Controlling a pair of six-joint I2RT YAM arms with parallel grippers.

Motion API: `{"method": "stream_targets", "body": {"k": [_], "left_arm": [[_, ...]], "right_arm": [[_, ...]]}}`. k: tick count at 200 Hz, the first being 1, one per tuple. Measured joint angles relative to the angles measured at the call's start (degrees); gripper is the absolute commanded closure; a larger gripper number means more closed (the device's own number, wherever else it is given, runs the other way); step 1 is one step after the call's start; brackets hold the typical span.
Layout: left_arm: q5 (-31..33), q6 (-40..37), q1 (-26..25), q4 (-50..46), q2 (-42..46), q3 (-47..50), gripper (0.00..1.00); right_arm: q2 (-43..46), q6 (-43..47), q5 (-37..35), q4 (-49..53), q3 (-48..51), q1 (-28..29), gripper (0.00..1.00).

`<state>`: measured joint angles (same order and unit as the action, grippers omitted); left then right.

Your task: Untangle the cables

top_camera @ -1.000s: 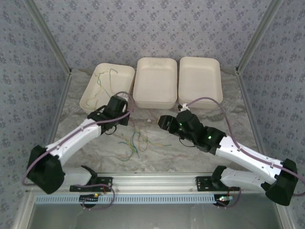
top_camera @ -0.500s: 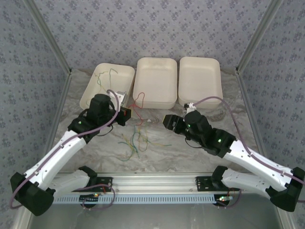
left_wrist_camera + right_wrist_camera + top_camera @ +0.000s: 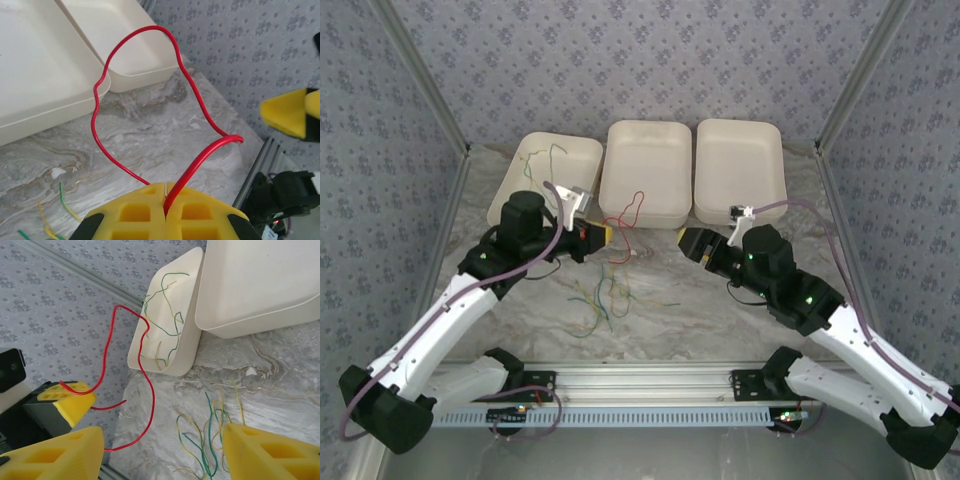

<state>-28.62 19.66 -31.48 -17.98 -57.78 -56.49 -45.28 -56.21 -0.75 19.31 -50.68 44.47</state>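
While clamped between left fingers, red cable in a loop; right fingers wide, seemingly empty.

Red cable: plain bright red along all you can see.
Loose cables: green and yellow on your near table (one may be orange; hard to tell).
Tray cables: green and yellow, far left.
Left gripper pads: yellow.
Right gripper pads: yellow.
Trays: plain cream-white.
Table: grey-white marble veining.
Walls: grey-blue, small flower print.
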Motion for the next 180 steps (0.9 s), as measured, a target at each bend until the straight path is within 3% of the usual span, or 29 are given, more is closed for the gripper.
{"method": "stream_targets", "body": {"k": [68, 150, 180], "left_arm": [[-1.20, 10.03, 1.22, 5.88, 0.04, -1.22, 1.00], [-3.76, 25.11, 1.22, 23.78, -0.02, 2.36, 1.00], [-4.20, 26.84, 1.07, 25.75, -0.52, 2.82, 1.00]], "right_arm": [[-0.98, -3.89, 3.19, -5.03, 4.31, -0.52, 0.42], [-5.92, -18.10, 4.63, -25.79, 12.13, -0.61, 0.41], [-8.90, -18.25, 4.57, -27.96, 8.35, -0.46, 0.41]]}}
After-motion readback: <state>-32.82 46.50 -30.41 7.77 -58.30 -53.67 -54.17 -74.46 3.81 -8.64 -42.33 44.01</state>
